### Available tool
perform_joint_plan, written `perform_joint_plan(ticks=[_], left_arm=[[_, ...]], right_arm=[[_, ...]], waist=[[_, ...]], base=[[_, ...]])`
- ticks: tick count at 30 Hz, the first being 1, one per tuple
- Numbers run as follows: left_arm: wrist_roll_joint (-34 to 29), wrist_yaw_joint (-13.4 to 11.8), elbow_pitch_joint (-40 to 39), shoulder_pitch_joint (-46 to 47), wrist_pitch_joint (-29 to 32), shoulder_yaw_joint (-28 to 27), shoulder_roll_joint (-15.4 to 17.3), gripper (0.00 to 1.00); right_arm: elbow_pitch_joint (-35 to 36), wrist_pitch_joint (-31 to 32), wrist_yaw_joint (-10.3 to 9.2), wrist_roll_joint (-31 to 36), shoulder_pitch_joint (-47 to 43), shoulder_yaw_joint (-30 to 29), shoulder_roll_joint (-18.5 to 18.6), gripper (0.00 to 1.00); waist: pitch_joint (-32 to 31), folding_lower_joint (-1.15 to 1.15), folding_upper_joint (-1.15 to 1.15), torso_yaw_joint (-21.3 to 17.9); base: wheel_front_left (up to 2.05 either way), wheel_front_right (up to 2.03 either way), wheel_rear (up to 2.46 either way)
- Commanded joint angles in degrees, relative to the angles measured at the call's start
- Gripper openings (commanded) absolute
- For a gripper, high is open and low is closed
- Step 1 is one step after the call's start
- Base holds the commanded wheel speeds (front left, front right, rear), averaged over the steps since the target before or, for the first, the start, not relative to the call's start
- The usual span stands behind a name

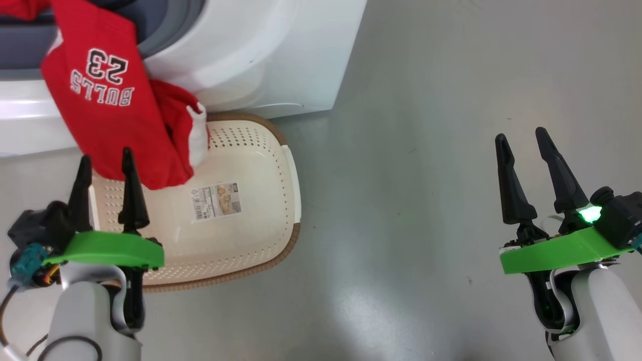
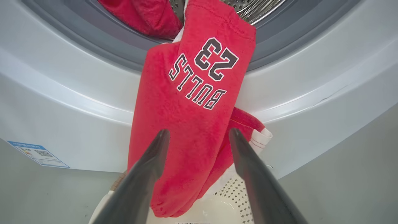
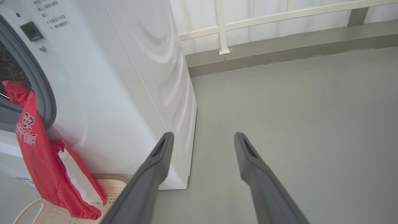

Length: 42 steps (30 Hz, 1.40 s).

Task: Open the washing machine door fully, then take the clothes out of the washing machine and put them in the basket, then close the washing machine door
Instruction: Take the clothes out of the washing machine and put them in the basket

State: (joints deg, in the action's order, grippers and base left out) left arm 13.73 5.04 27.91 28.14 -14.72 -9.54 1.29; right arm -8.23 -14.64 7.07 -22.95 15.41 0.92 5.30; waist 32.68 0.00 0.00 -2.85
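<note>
Red jersey (image 1: 108,115), lettered BULLS 23, hangs out of the washing machine (image 1: 261,50). Its top is caught over the grey rubber ring (image 2: 93,37) at the mouth of the steel drum (image 2: 248,7). The rest trails down the white front. The lettering reads upside down, so it hangs hem-up or folded over.

- A white panel (image 1: 199,135) shows at the jersey's lower right edge.
- The lower end dangles inside the outline of the basket (image 1: 293,185). Cannot tell if it touches the bottom.
- A second red garment (image 2: 140,15) lies in the drum, behind the jersey's top.

The basket stands on the floor (image 1: 401,200), tight against the machine front and below the opening. That looks deliberate, so pulled clothes drop in. Its paper label (image 1: 216,200) lies bare; nothing lies flat on the bottom.

The left gripper (image 1: 106,154) has its fingers spread apart and holds nothing. It sits just in front of the jersey's lower half, over the basket's near-left corner.

The right gripper (image 1: 520,133) is also spread and empty, well apart to the right over bare floor. Judged parked clear of the work.

Judgement: the jersey is only half delivered, since the ring's lip carries its weight. It needs a fresh grasp lower in the cloth and a pull down and outward. Risk: the top snags, or the jersey slides past the rim onto the floor.
</note>
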Motion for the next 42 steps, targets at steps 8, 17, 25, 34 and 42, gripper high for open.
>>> perform_joint_plan(ticks=[8,17,25,34,42], left_arm=[[1.3,-1.3,-12.0,-8.3,-0.3,1.8,1.6,1.00],[1.7,-5.1,-24.3,-16.9,-0.3,4.3,1.6,1.00],[2.6,-7.1,-27.0,-18.4,-0.3,5.8,1.6,1.00],[1.9,-7.0,-24.4,-15.9,-0.3,7.0,1.6,1.00],[1.0,-5.3,-13.0,-3.3,-0.3,7.5,1.6,1.00]], right_arm=[[1.0,-0.4,0.42,0.7,-2.1,0.7,1.1,1.00],[1.1,-0.4,0.42,0.7,-3.0,0.3,1.9,1.00],[1.3,-0.4,0.42,0.8,-3.5,-0.1,2.2,1.00],[1.4,-0.4,0.42,0.8,-3.2,0.2,2.0,1.00],[1.4,-0.4,0.42,0.7,-1.8,1.0,1.9,1.00]], waist=[[-1.4,0.00,0.00,1.6],[-2.6,0.00,0.00,2.4],[-3.0,0.00,0.00,2.9],[-2.5,0.00,0.00,3.1],[0.0,0.00,0.00,2.7]], base=[[0.00,0.00,0.00],[0.00,0.00,0.00],[0.00,0.00,0.00],[0.00,0.00,0.00],[0.00,0.00,0.00]])
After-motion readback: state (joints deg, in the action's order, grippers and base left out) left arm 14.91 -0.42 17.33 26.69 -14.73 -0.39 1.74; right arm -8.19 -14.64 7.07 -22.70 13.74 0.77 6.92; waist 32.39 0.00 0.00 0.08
